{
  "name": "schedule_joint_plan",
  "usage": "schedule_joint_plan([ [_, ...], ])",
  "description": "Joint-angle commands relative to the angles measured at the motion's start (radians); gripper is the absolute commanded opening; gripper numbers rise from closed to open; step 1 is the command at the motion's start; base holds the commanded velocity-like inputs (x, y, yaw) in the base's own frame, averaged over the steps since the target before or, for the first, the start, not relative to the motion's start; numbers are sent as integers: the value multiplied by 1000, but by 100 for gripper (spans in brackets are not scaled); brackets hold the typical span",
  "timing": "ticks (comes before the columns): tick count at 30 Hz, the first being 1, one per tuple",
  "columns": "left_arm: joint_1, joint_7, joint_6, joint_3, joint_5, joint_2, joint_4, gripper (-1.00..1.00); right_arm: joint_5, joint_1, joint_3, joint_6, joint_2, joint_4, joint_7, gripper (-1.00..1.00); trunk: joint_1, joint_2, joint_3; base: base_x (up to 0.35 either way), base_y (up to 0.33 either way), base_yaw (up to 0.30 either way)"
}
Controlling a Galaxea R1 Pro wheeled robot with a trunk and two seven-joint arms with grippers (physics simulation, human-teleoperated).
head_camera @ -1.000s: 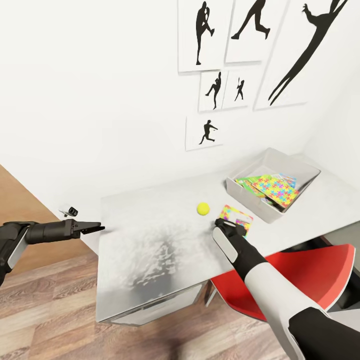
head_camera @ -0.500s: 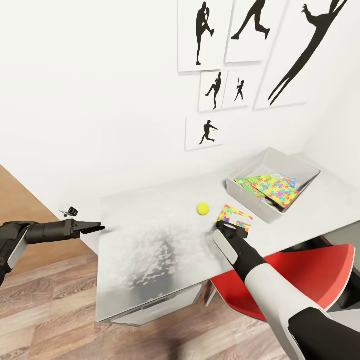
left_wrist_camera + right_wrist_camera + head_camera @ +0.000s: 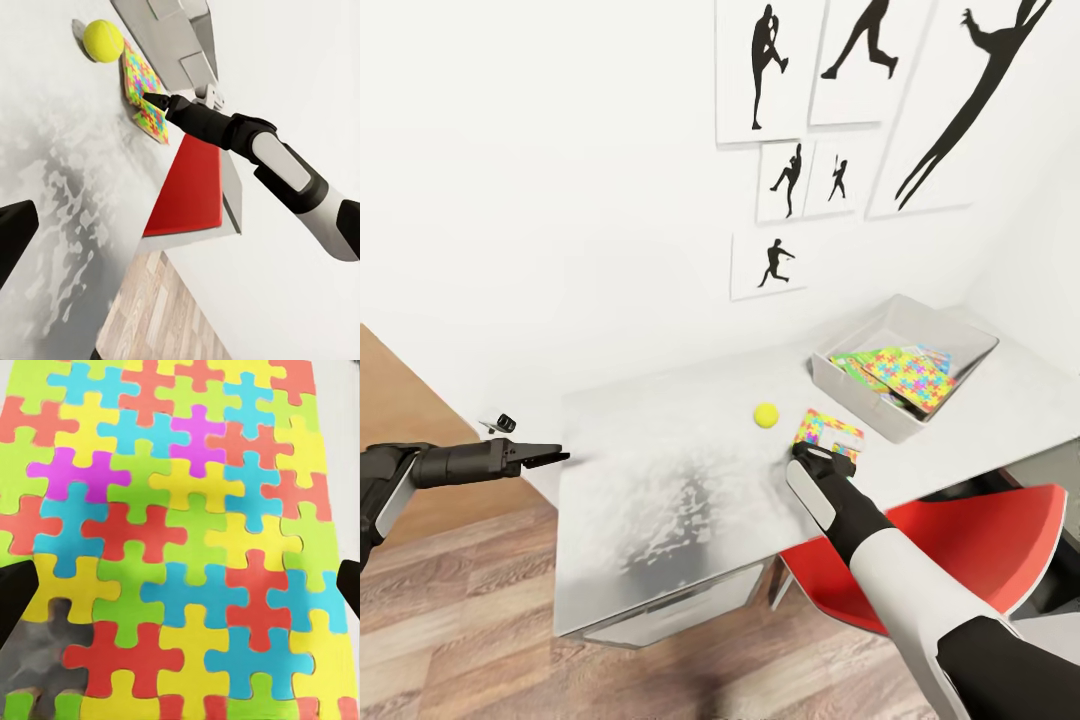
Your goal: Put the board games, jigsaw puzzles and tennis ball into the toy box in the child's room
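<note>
On the white table [image 3: 660, 480] a jigsaw puzzle [image 3: 831, 431] lies flat, with the tennis ball [image 3: 765, 415] just left of it. My right gripper [image 3: 817, 453] hovers open at the puzzle's near edge. In the right wrist view the puzzle [image 3: 187, 532] lies close below, with dark fingertips [image 3: 15, 592] far apart at both sides. The grey toy box [image 3: 840, 385] at the table's right end holds another puzzle [image 3: 910, 377] on top of colourful board games. My left gripper [image 3: 555, 458] hangs open and empty off the table's left edge. Its camera sees the ball [image 3: 103, 40], the puzzle [image 3: 144, 90] and the right gripper [image 3: 159, 101].
A red chair [image 3: 980, 540] stands tucked under the table beside my right arm. The white wall behind carries black silhouette posters [image 3: 790, 180]. Wood-plank floor [image 3: 450, 620] lies to the left and in front of the table.
Almost nothing has moved. The view has shifted very slightly, and a little more of the puzzle on the table shows past my right gripper. The left arm is still.
</note>
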Motion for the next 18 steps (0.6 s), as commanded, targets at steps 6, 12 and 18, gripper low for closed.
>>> schedule_joint_plan([
  [6, -1, -3, 11, -2, 2, 1, 0, 100, -15, 0, 3, 7, 0, 58, -7, 100, 1, -2, -2, -31, 0, 0],
  [12, -1, -3, 11, -2, 2, 1, 0, 100, -16, 0, 4, 7, 0, 58, -7, 100, 1, -2, -2, -3, 0, 0],
  [18, -1, -3, 11, -2, 2, 1, 0, 100, -16, 0, 4, 8, 0, 58, -7, 100, 1, -2, -2, -104, 0, 0],
])
